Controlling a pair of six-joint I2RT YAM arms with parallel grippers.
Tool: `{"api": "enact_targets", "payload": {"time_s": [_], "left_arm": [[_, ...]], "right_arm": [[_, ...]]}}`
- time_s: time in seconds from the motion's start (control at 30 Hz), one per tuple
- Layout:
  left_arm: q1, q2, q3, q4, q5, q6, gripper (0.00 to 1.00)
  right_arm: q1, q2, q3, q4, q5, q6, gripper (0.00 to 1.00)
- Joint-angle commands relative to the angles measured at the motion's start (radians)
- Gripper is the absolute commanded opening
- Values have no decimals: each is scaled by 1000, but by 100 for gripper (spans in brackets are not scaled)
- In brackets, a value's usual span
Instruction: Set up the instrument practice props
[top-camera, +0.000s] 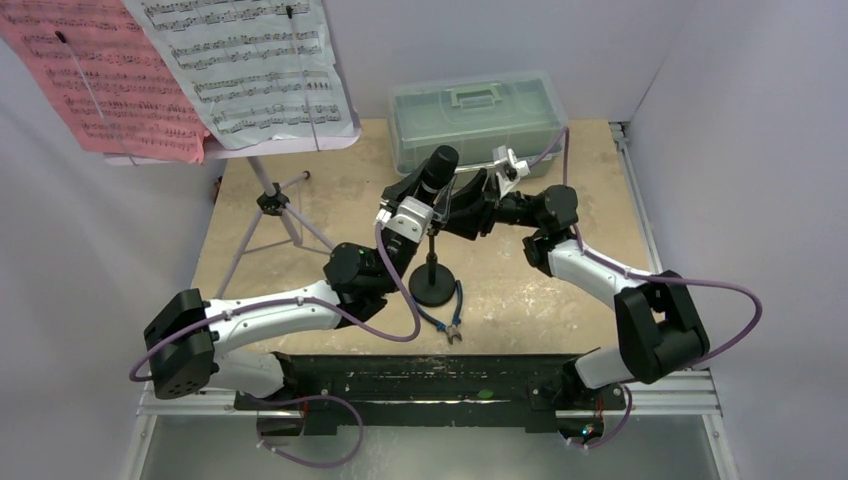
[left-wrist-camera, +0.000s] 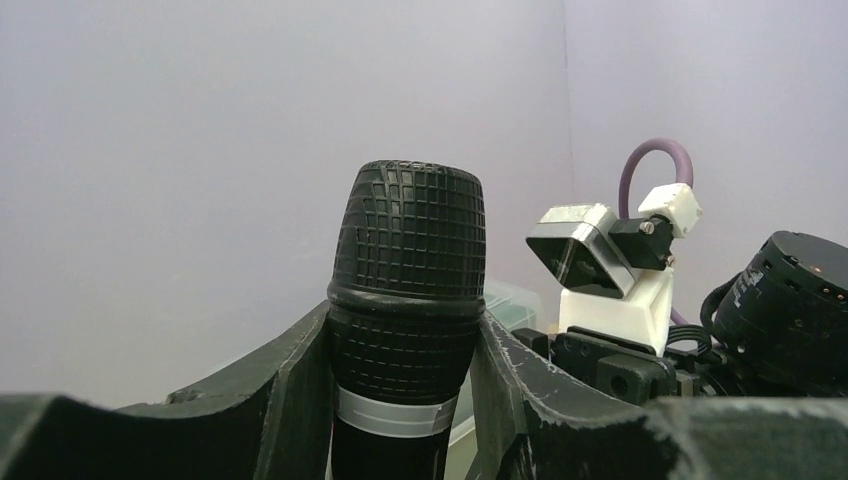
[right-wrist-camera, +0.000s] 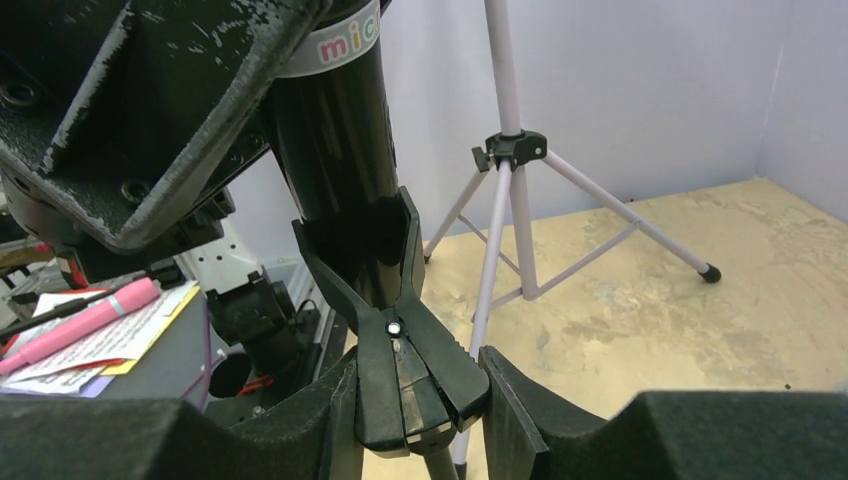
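Observation:
The black microphone (top-camera: 440, 165) stands upright over the black round-based stand (top-camera: 433, 288). My left gripper (left-wrist-camera: 405, 340) is shut on the microphone (left-wrist-camera: 408, 270) just below its mesh head. My right gripper (right-wrist-camera: 415, 390) is shut on the handles of the stand's black spring clip (right-wrist-camera: 400, 340), squeezing them together. The clip's jaws are spread around the microphone's shaft (right-wrist-camera: 335, 150). The lilac music stand (top-camera: 272, 205) stands at the back left on its tripod legs and carries the pink sheet (top-camera: 100, 80) and the white sheet (top-camera: 250, 65).
A translucent green lidded toolbox (top-camera: 475, 120) sits at the back, just behind both grippers. Blue-handled pliers (top-camera: 455, 315) lie on the table beside the stand's base. The tripod legs (right-wrist-camera: 510, 150) spread left of the stand.

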Motion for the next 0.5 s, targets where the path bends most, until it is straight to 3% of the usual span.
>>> {"api": "enact_targets", "payload": {"time_s": [0.0,0.17,0.3,0.4,0.47], "left_arm": [[-15,56,-13,129,75,-76,0],[-6,87,-10,166,94,-102,0],[-5,69,-18,149,97,-91,0],[0,43,-33,125,101,-86,0],[6,30,-41,116,105,-76,0]], "right_arm": [[18,-68,13,12,103,-1,0],[23,-70,7,12,120,18,0],[23,-97,13,-80,147,-32,1],[23,-120,14,-116,156,-38,29],[23,-131,17,-148,160,-49,34]]}}
